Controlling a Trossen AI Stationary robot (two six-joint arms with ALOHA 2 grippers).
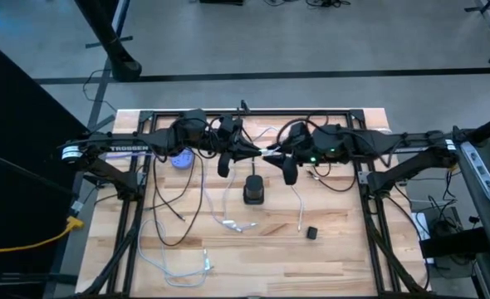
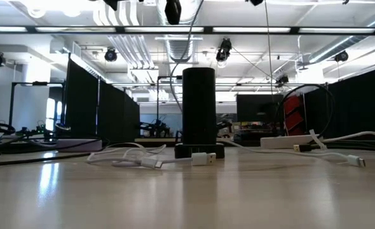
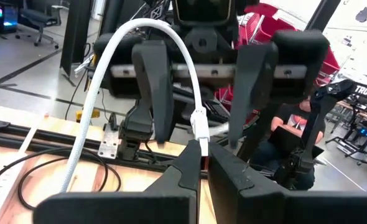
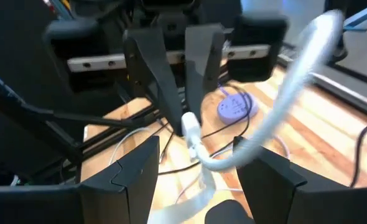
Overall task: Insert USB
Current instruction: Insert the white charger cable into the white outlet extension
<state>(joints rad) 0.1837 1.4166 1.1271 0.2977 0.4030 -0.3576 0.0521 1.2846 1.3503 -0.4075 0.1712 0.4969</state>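
Overhead, my left arm reaches in from the left edge of the wooden table (image 1: 328, 266), and my left gripper (image 1: 260, 152) hangs above the middle of it, near the far rail. Its fingers (image 3: 190, 165) are pressed together on the plug of a white USB cable (image 3: 140, 37); the plug (image 3: 200, 127) stands up out of the fingertips and the cord arcs away over the top and down toward the table. Below and behind that arm a small purple round device (image 1: 181, 159) lies on the boards. Loose white cables (image 1: 228, 223) trail across the wood toward the near edge, one ending in a connector (image 2: 203, 158) that lies flat in front of the dark upright hub.

That hub, a black charging tower (image 1: 253, 190), stands on the table just nearer than the two grippers, roughly centred between them. From table level it shows as a tall dark column (image 2: 199, 105) on a low base, upright, with nothing plugged in on the side that faces the camera.

Right of centre, my right gripper (image 1: 271, 154) faces the left one tip to tip, the two almost meeting above the table. Its fingers (image 4: 137, 171) stand well apart, and the white cord passes between them without either pad closing on it. Whether the cord touches a pad I cannot tell. Further right and nearer, a small black block (image 1: 311, 233) sits alone on the wood.
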